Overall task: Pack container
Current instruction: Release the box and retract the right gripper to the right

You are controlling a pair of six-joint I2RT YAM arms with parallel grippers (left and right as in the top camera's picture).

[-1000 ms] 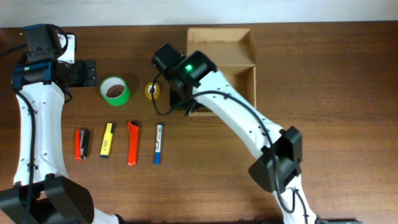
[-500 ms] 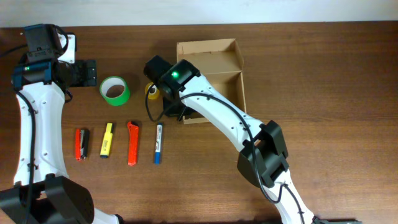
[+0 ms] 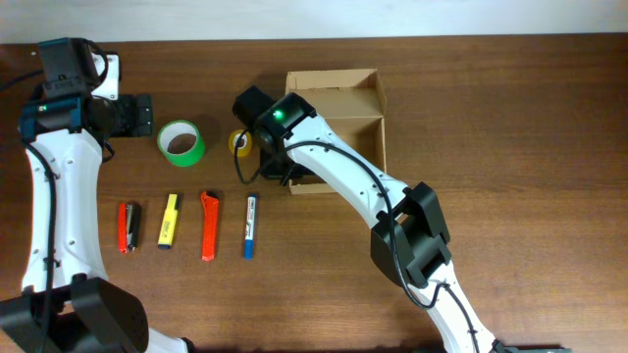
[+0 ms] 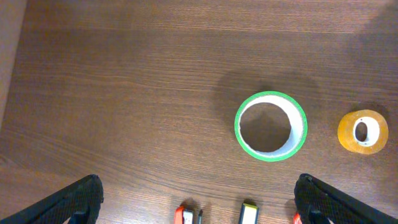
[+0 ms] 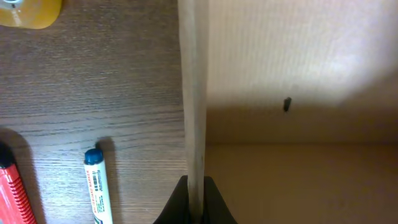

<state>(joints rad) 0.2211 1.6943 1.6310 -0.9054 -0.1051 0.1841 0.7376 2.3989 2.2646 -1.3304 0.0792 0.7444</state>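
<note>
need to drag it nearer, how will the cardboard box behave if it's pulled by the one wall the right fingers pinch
Probably light: the container looks thin-walled and empty where visible, so it should slide easily on the wooden table. The wall between the right fingers is one cardboard layer and may flex. Pulled from that side, it could pivot.

Open tan cardboard container [image 3: 343,98], flap lid folded back, apparently empty, upper centre.
</note>
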